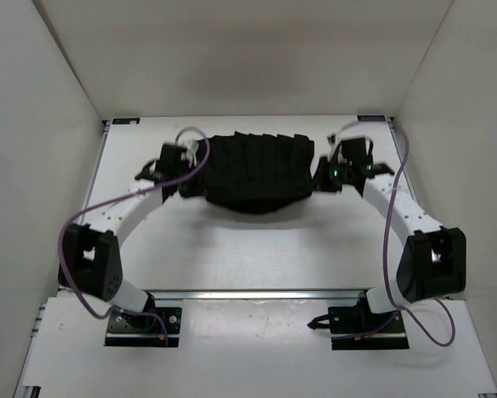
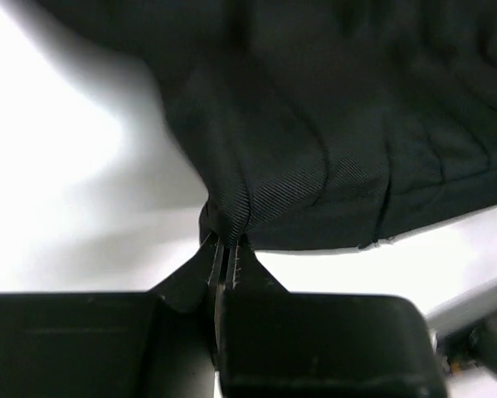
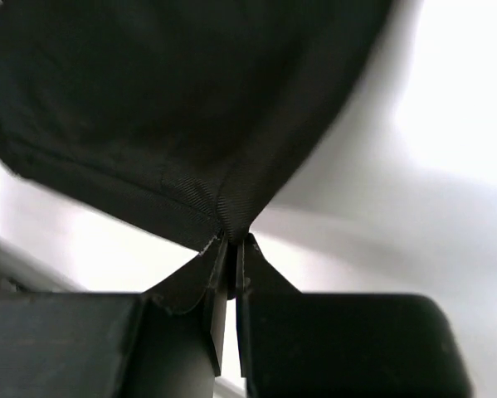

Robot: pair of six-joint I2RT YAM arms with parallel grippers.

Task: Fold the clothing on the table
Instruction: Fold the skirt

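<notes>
The clothing (image 1: 258, 172), a black pleated garment, is held up over the far middle of the white table (image 1: 256, 253). My left gripper (image 1: 184, 178) sits at its left edge, shut on a pinch of the clothing's hem. In the left wrist view the clothing (image 2: 314, 124) bunches into the closed tips of the left gripper (image 2: 226, 242). My right gripper (image 1: 321, 176) is at the garment's right edge. The right wrist view has a corner of the clothing (image 3: 165, 108) drawn to a point between the tips of the right gripper (image 3: 234, 241), which is shut on it.
White walls enclose the table on the left, right and far sides. A metal rail (image 1: 256, 293) runs along the near edge, with both arm bases (image 1: 140, 325) on its near side. Purple cables (image 1: 389, 224) loop beside each arm.
</notes>
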